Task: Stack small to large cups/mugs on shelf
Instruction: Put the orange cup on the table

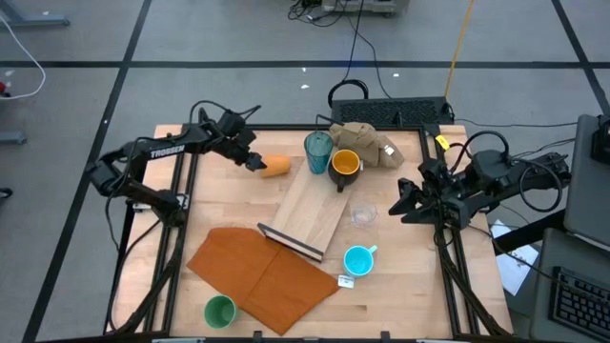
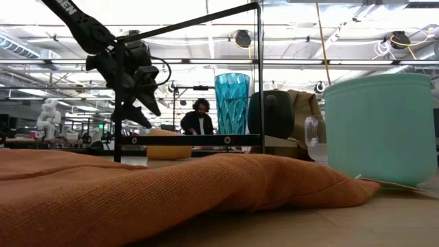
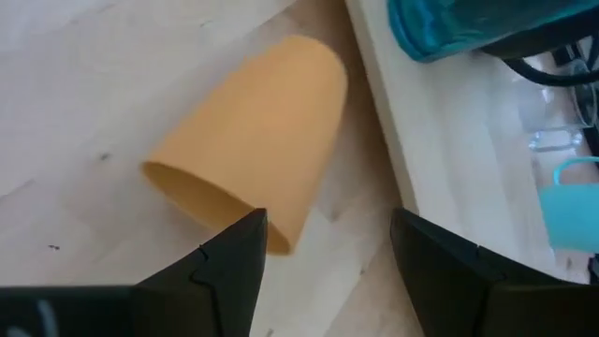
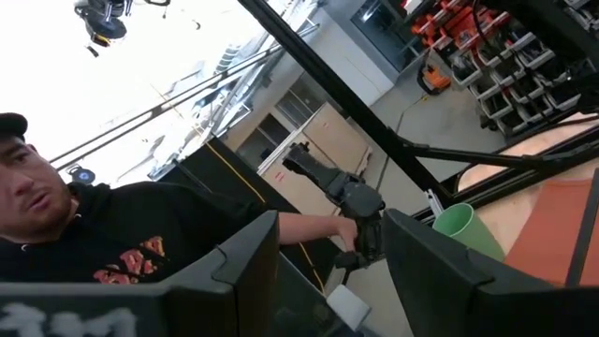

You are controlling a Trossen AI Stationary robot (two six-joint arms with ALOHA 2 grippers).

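The orange cup (image 1: 275, 166) lies on its side on the table, left of the shelf (image 1: 315, 205); in the left wrist view the orange cup (image 3: 253, 140) shows its open rim toward my fingers. My left gripper (image 1: 255, 162) hovers open just left of it, touching nothing. On the shelf's far end stand the teal tumbler (image 1: 318, 151) and the dark yellow-lined mug (image 1: 344, 165). The clear glass (image 1: 363, 215) and light blue mug (image 1: 358, 259) stand on the table right of the shelf. The green cup (image 1: 219, 311) stands near the front-left. My right gripper (image 1: 398, 204) waits open at the right.
An orange-brown sheet (image 1: 262, 276) lies on the near-left table, under the shelf's dark-edged near end. A tan cloth lump (image 1: 367, 141) sits at the far edge behind the mug. A person (image 4: 103, 234) shows beyond the table in the right wrist view.
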